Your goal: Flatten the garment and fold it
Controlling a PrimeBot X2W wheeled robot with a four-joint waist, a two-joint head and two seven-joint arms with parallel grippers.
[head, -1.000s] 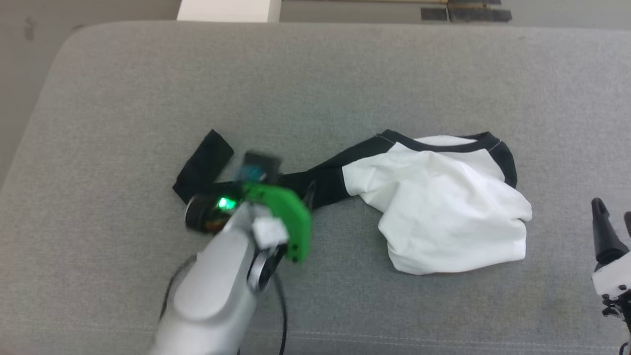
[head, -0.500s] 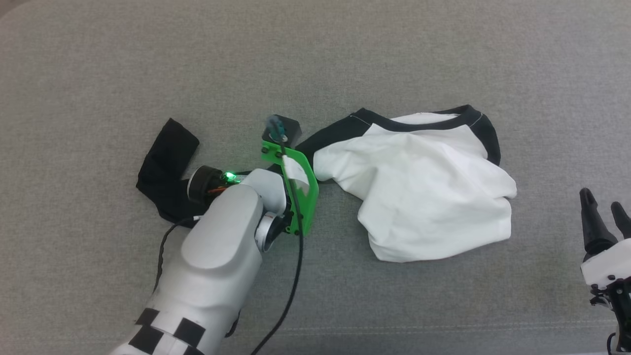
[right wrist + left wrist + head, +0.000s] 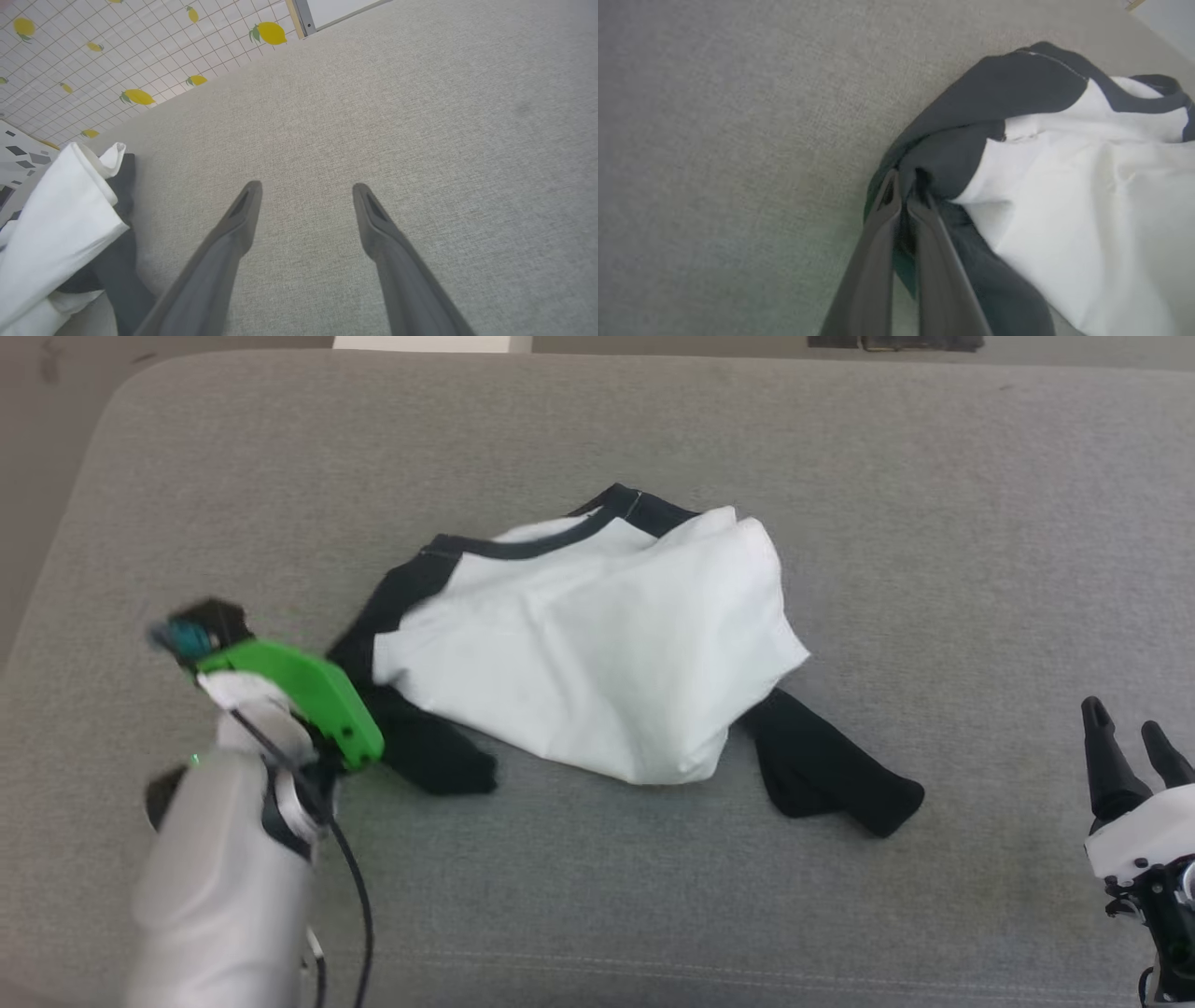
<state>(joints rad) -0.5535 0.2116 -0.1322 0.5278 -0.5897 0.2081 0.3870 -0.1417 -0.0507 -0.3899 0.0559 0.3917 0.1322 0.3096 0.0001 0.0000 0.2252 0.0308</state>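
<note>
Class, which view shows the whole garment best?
The head view: the garment lies crumpled, both black sleeves visible. Left wrist view shows the left gripper shut on black cloth; right wrist view shows one bunched edge.

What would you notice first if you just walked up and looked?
A crumpled black-and-white shirt lies in the middle of the grey cushion. At its left side, the left gripper pinches some of its black cloth, with a bright green bracket on that wrist. The right gripper hangs open at the lower right.
</note>
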